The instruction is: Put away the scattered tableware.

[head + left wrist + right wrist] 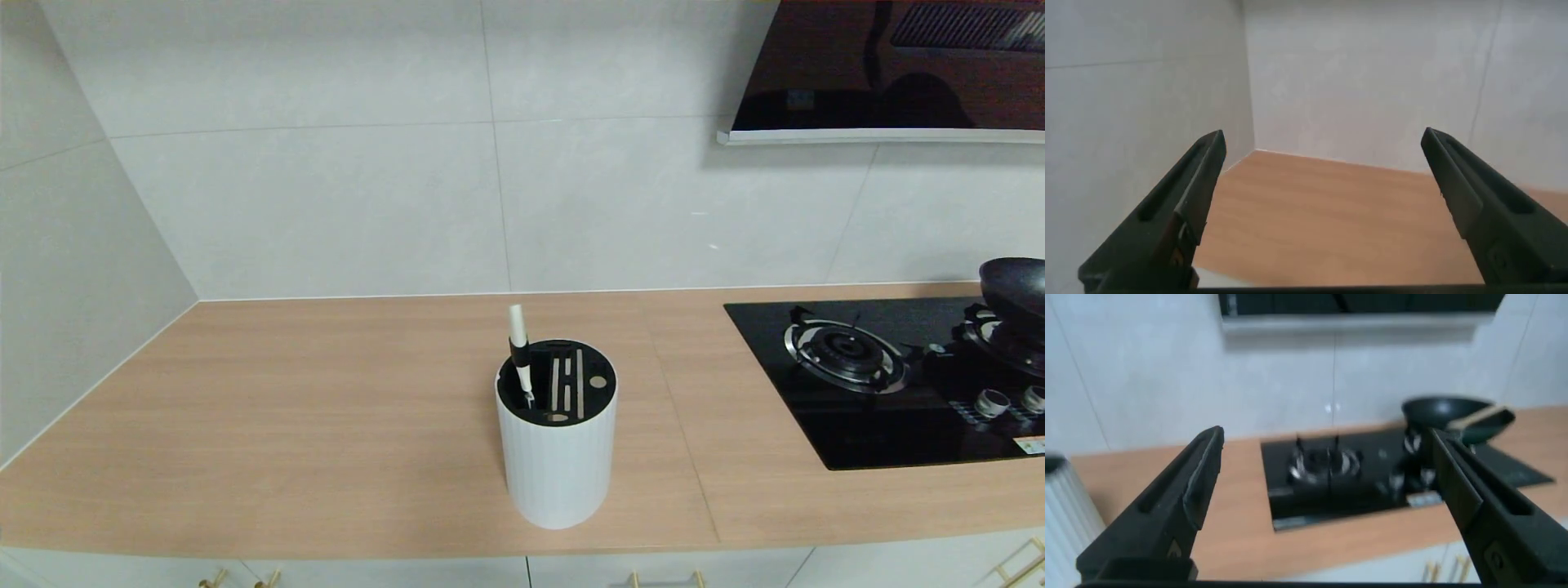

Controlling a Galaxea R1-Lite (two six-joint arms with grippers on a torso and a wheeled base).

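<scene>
While the left gripper (1331,208) keeps its two dark fingers (1188,216) wide apart, it grips nothing. Ahead of these jaws the wooden countertop (1323,184) runs to the corner of the grey tiled wall (1372,73).

The right gripper (1331,506) also has its jaws fully apart, with nothing held. Straight ahead of the gap between them sits the black gas stove (1355,478), set into the countertop. Farther beyond, in line with one finger, a black pan (1445,412) stands on a burner. On the outer side of the other finger, the white ribbed wall of the utensil holder (1065,514) comes into the picture, near that finger but apart from it.

From the head view, the utensil holder (557,445) stands upright on the countertop, near its front edge and well apart from the gas stove on the robot's right. A white-handled utensil (519,347) with a black band stands nearly upright in the open compartment on the holder's left side, handle up. Narrow slots in the black top lie just beside it. A dark range hood (890,73) hangs on the wall above the stove.
</scene>
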